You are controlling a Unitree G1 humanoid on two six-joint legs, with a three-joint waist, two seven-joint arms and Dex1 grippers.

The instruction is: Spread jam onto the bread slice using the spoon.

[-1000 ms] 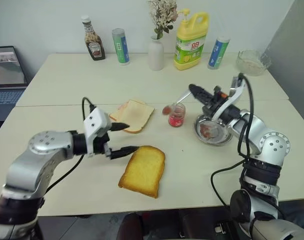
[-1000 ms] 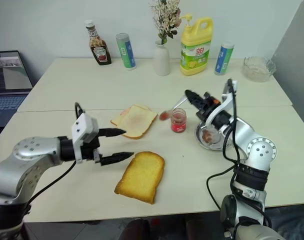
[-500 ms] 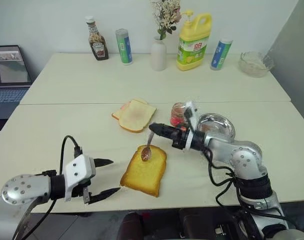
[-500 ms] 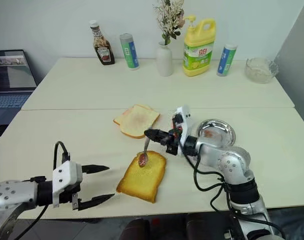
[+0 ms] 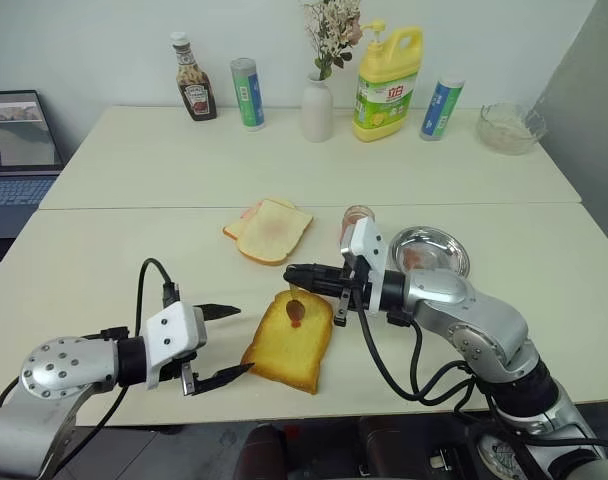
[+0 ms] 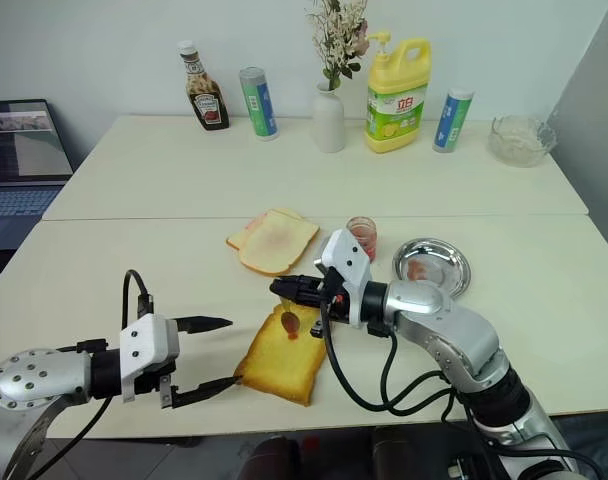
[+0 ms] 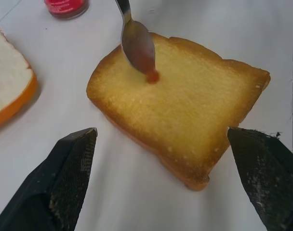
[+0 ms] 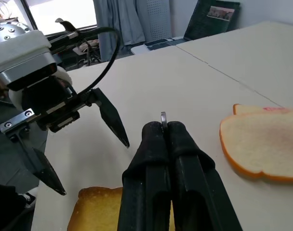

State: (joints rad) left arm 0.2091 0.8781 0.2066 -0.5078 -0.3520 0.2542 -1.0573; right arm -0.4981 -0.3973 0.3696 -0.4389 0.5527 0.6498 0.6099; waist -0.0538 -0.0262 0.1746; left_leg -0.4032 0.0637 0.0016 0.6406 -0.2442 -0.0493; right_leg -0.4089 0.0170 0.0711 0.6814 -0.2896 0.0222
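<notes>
The golden toasted bread slice (image 5: pixel 292 348) lies near the table's front edge. My right gripper (image 5: pixel 292 272) hangs over its far end, shut on the handle of the silver spoon (image 5: pixel 297 308). The spoon's bowl (image 7: pixel 136 45) points down and touches the slice, leaving a small red dab of jam (image 7: pixel 152 76) there. The jam jar (image 5: pixel 357 219) stands behind my right wrist, partly hidden. My left gripper (image 5: pixel 222 343) is open just left of the slice, one finger (image 7: pixel 72 168) on either side of its near edge, not touching it.
A pale white slice (image 5: pixel 270 229) lies behind the toast, and a metal dish (image 5: pixel 432 248) sits to the right of the jar. A sauce bottle (image 5: pixel 191 76), tubes, a vase (image 5: pixel 317 108), a yellow detergent jug (image 5: pixel 385 68) and a glass bowl (image 5: pixel 507 125) line the back. A laptop (image 5: pixel 14 140) stands far left.
My right gripper carried the jam-laden spoon from the jar to the toast and set its bowl down on it. My left gripper drew back toward the front edge.
</notes>
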